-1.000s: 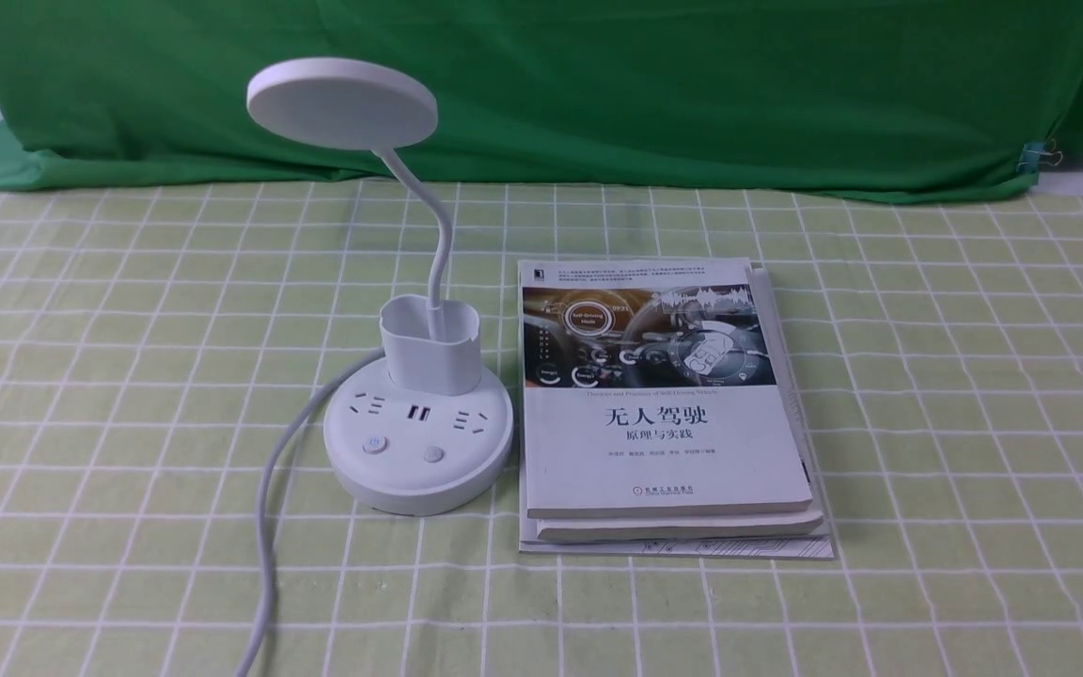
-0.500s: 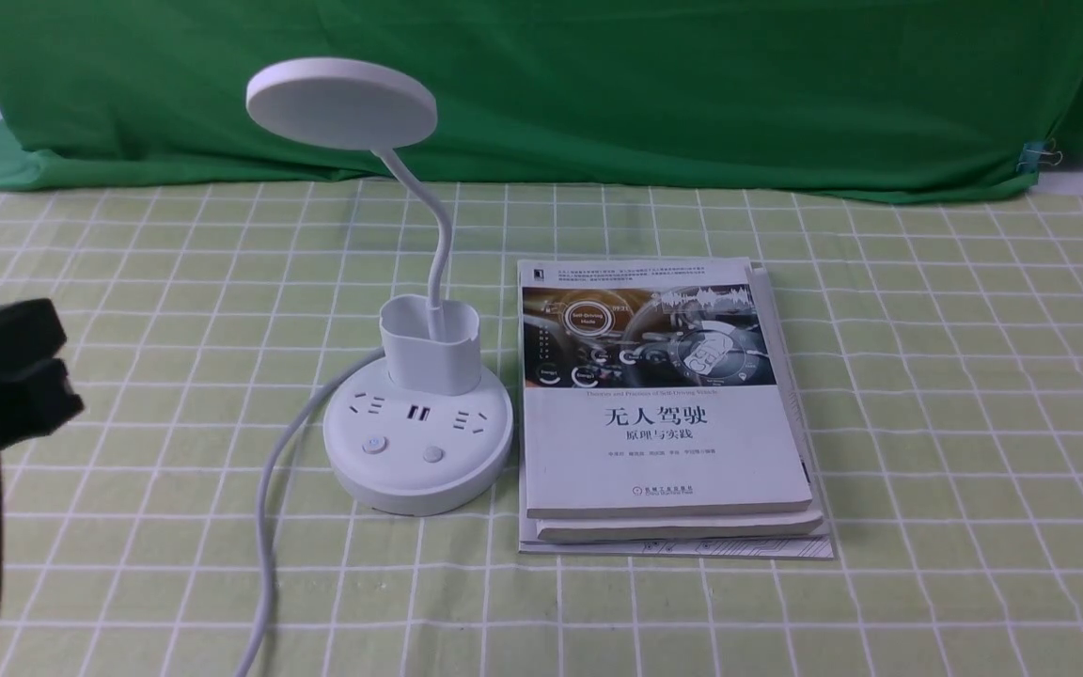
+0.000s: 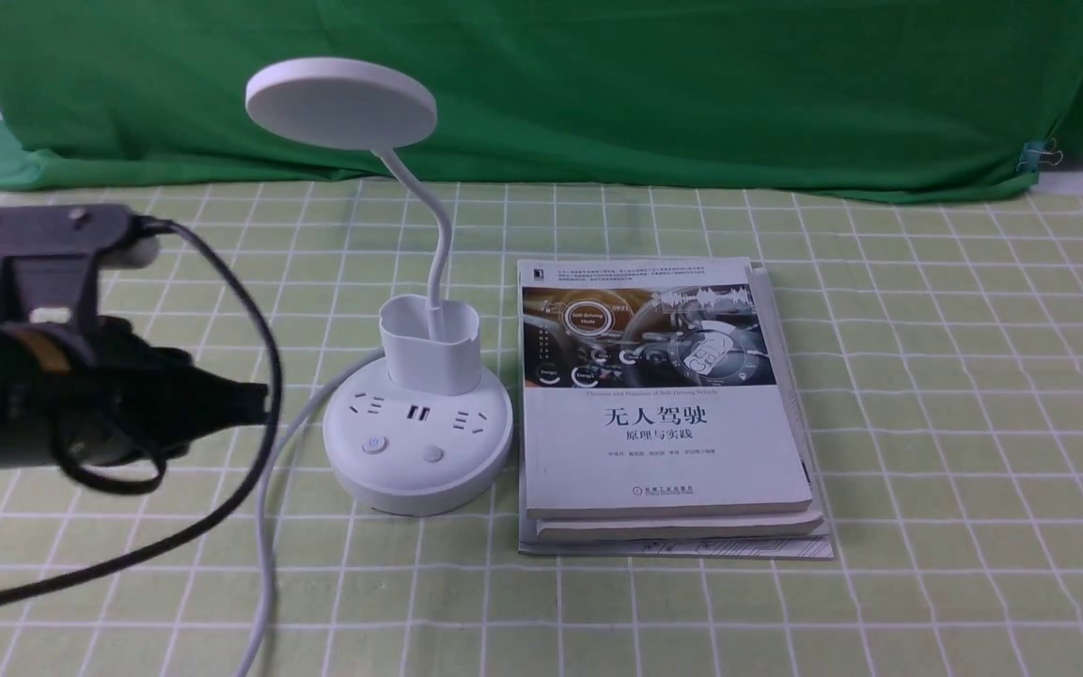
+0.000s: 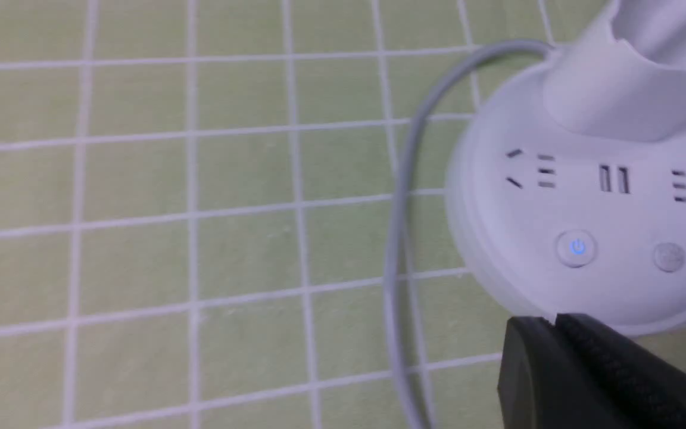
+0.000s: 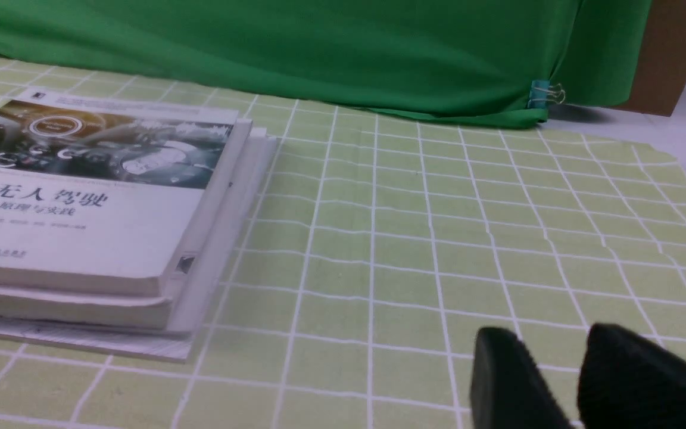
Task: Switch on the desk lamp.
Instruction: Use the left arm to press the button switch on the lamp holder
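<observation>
Front view: the desk lamp stands left of the middle of the surface, a pale green cloth ruled in white squares. The lamp is smooth white plastic: a flat round disc head, a thin curved neck, an oval pen cup and a round base with socket slots. Two small round buttons sit on the base, the left button glowing faint blue and the right button plain. A white cord trails off toward 7 o'clock. At 3 o'clock of the base lies a stack of matte paperback books. A creased green backdrop hangs behind. The black left pincer hovers at 9 o'clock of the base, near the cord, with its ribbed tips pressed together in the left wrist view. The right pincer shows a narrow gap between its fingers over bare cloth. Half a second ago the left arm only reached the frame's edge, and a second ago it was out of sight; lamp and books have not moved.
</observation>
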`<action>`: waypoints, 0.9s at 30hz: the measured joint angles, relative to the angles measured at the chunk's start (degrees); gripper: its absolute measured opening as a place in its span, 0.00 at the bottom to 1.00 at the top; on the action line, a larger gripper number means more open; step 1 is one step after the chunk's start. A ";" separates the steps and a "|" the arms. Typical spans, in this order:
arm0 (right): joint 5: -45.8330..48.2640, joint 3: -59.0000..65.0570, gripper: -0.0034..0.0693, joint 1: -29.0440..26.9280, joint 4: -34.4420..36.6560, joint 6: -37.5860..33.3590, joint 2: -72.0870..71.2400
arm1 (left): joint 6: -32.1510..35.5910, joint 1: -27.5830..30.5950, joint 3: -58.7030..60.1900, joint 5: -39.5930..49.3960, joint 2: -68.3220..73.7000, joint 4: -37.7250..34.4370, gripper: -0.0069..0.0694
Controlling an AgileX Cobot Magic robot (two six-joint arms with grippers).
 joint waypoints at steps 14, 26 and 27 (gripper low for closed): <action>0.00 0.00 0.38 0.00 0.00 0.00 0.00 | -2.69 -14.26 -12.77 4.02 20.14 5.60 0.12; 0.00 0.00 0.38 0.00 0.00 0.00 0.00 | -15.67 -17.05 -13.80 -0.57 23.34 20.71 0.12; 0.00 0.00 0.38 0.00 0.00 0.00 0.00 | -15.71 -17.05 -13.80 -1.09 23.68 20.86 0.12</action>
